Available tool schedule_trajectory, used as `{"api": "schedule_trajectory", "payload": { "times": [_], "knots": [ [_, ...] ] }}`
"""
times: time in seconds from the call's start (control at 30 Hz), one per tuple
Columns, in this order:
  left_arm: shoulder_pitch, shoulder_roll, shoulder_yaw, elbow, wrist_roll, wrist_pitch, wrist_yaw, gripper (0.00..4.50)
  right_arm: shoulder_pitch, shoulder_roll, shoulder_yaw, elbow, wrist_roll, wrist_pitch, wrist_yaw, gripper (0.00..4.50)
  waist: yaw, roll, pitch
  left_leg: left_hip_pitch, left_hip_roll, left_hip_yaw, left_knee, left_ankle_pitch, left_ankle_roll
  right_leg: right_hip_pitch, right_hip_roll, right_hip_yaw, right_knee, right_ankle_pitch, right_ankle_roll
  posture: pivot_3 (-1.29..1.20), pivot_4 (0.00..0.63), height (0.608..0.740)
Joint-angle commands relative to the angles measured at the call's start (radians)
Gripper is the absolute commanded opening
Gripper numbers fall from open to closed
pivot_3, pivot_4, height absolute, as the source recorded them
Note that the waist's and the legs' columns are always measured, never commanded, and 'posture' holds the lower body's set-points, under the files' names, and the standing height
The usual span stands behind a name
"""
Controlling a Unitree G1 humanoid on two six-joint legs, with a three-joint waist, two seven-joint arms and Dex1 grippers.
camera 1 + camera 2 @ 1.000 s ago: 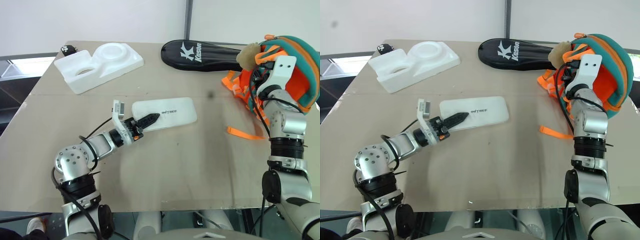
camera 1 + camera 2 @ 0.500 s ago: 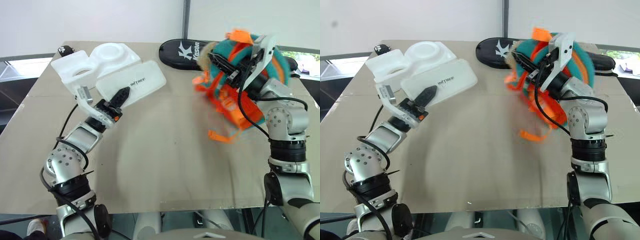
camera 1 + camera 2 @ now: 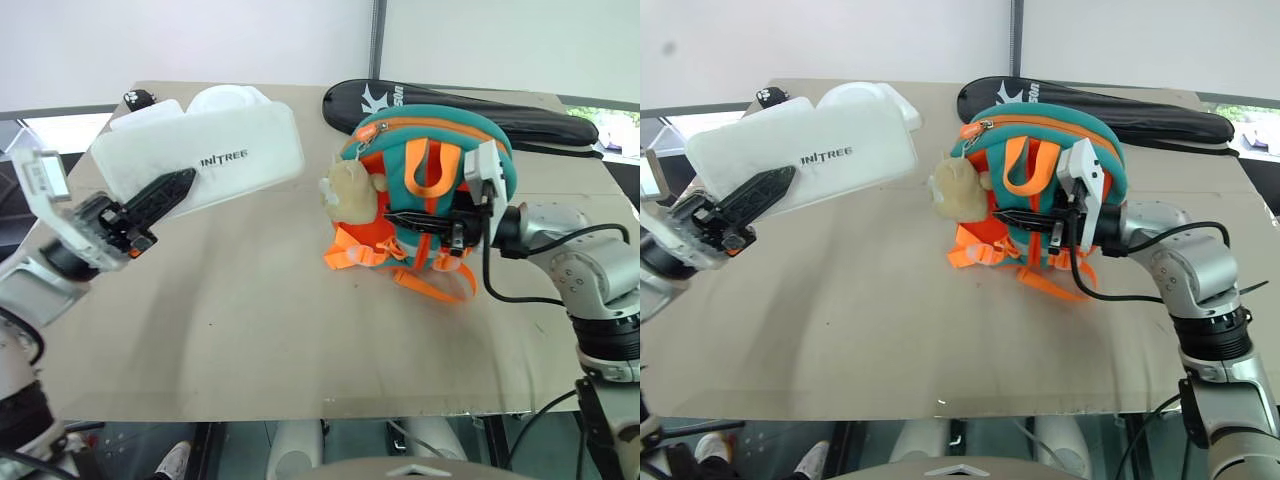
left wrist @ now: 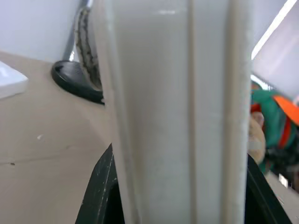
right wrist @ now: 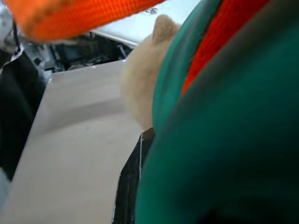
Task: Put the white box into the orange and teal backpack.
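Currently the left gripper (image 3: 160,198) is clamped on the white box (image 3: 200,155), fingers pinching one end and holding it up off the table (image 3: 250,330), lid with dark lettering facing the camera. The box sits on the left side, in front of the white foam block (image 3: 225,98). The right gripper (image 3: 415,220) is pressed shut on the orange and teal backpack (image 3: 430,160), gripping it at the teal fabric, arm coming in from the right. The backpack stands roughly upright mid-table, straps trailing onto the surface, tan plush charm (image 3: 352,192) hanging on the side toward the box. Box and backpack are apart. Black racket bag (image 3: 480,115) lies behind the backpack.
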Motion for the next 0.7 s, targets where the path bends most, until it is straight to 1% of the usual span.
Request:
{"api": "schedule_trajectory", "payload": {
  "times": [0.03, 0.1, 0.23, 0.27, 0.4, 0.53, 0.63, 0.7],
  "knots": [
    [-0.030, 0.046, -0.075, -0.060, 0.108, -0.124, -0.146, 1.10, 0.006, -0.078, -0.080, -0.051, 0.103, 0.045, 0.102, 0.06, 0.008, 0.001, 0.000, 0.000, 0.000, 0.000, 0.000, 0.000, 0.000, 0.000, 0.000, 0.000, 0.000, 0.000, 0.000, 0.00, 0.150, 0.740],
    [-0.046, 0.050, -0.121, -0.060, 0.178, -0.191, -0.187, 1.10, 0.006, -0.104, -0.087, -0.055, 0.126, 0.059, 0.127, 0.06, 0.009, 0.000, 0.001, 0.000, 0.000, 0.000, 0.000, 0.000, 0.000, 0.000, 0.000, 0.000, -0.001, 0.000, 0.000, 0.00, 0.150, 0.740],
    [-0.106, 0.029, -0.294, -0.073, 0.377, -0.409, -0.318, 1.10, -0.026, -0.113, -0.087, -0.040, 0.139, 0.081, 0.122, 0.06, 0.008, 0.000, 0.001, 0.000, 0.000, 0.001, 0.000, 0.000, 0.000, 0.000, 0.000, 0.000, -0.001, 0.000, 0.000, 0.00, 0.150, 0.740],
    [-0.119, 0.022, -0.327, -0.079, 0.402, -0.443, -0.344, 1.10, -0.031, -0.109, -0.085, -0.036, 0.130, 0.074, 0.114, 0.06, 0.008, 0.000, 0.001, 0.000, 0.000, 0.001, 0.000, 0.000, 0.000, 0.000, 0.000, 0.000, -0.001, 0.000, 0.000, 0.00, 0.150, 0.740],
    [-0.186, -0.005, -0.417, -0.086, 0.433, -0.495, -0.402, 1.10, -0.041, -0.095, -0.073, -0.024, 0.106, 0.065, 0.089, 0.06, 0.009, 0.000, 0.001, -0.001, 0.000, 0.002, -0.001, 0.000, 0.000, -0.001, 0.000, 0.001, -0.001, 0.001, 0.001, 0.00, 0.150, 0.740],
    [-0.299, -0.016, -0.535, -0.029, 0.552, -0.544, -0.417, 1.10, -0.036, -0.094, -0.066, -0.037, 0.101, 0.070, 0.094, 0.06, 0.018, 0.000, 0.001, -0.002, 0.000, 0.001, 0.000, 0.000, 0.000, -0.001, 0.001, 0.002, -0.001, 0.002, 0.004, 0.00, 0.150, 0.740],
    [-0.425, -0.056, -0.649, 0.010, 0.638, -0.494, -0.359, 1.10, -0.031, -0.089, -0.064, -0.056, 0.112, 0.074, 0.100, 0.06, 0.026, 0.000, 0.001, -0.001, 0.000, 0.001, 0.000, 0.000, 0.000, -0.001, 0.002, 0.002, 0.000, 0.002, 0.004, 0.00, 0.150, 0.740],
    [-0.504, -0.091, -0.745, 0.031, 0.693, -0.453, -0.351, 1.10, -0.026, -0.080, -0.061, -0.066, 0.111, 0.071, 0.095, 0.06, 0.024, 0.000, 0.001, -0.002, 0.000, 0.001, 0.002, 0.000, 0.000, -0.001, 0.002, 0.002, 0.000, 0.002, 0.004, 0.00, 0.150, 0.740]
  ]
}}
